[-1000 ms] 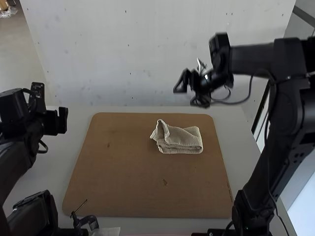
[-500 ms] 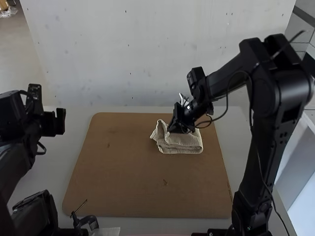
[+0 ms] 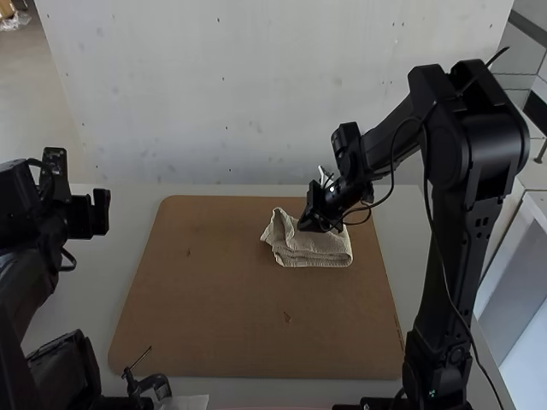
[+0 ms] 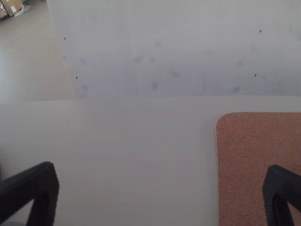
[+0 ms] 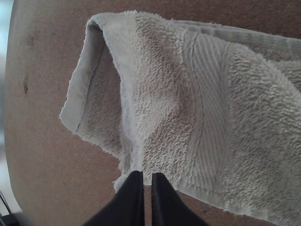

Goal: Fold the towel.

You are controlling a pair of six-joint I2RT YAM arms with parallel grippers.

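Beige towel (image 5: pixel 160 84) with a ribbed band (image 5: pixel 204 94), brown mat (image 3: pixel 214 299) with dark marks; pale grey table (image 3: pixel 128 222), black right arm (image 3: pixel 461 265)

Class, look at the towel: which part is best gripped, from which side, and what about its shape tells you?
Probably the raised fold at the towel's left end in the high view, coming from that left side, one finger inside the opening, one outside. There the cloth arches up, leaving a gap; the right end lies flatter, its layers stacked close.
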